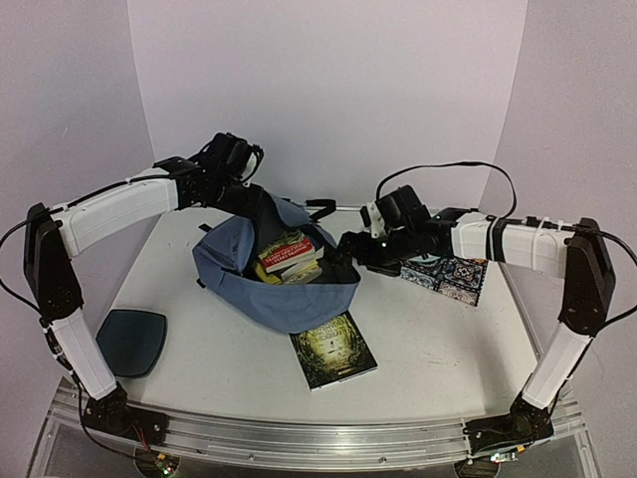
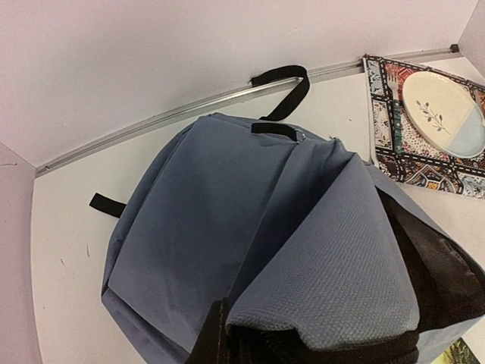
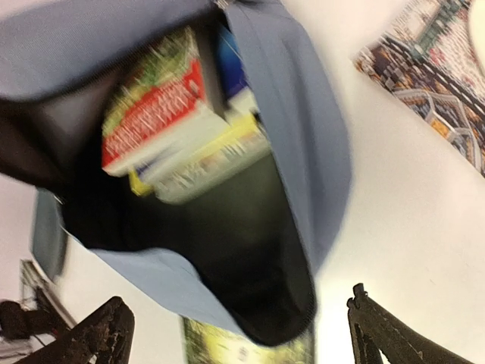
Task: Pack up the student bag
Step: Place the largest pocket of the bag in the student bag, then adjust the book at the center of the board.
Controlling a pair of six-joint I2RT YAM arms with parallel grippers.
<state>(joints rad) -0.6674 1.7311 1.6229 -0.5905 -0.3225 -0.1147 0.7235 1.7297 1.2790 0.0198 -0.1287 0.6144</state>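
While the left hand point(image 1: 261, 215) clamps its rear rim, the slate-blue student bag point(image 1: 274, 294) gapes mid-worktop point(image 1: 438, 339), dark lining showing, books point(image 1: 289, 254) stacked inside. One teal pad point(image 1: 131, 341) lies left, one green book point(image 1: 333, 349) just before the bag, one patterned mat point(image 1: 453, 277) right. The right hand point(image 3: 239, 297) hovers spread at the bag's mouth.

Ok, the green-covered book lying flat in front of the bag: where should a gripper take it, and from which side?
Probably the right long edge of the book, approached from the right by the open right gripper. The book lies flat, so only its edges offer a pinch; its far end is crowded by the student bag, while the right and near edges are free.
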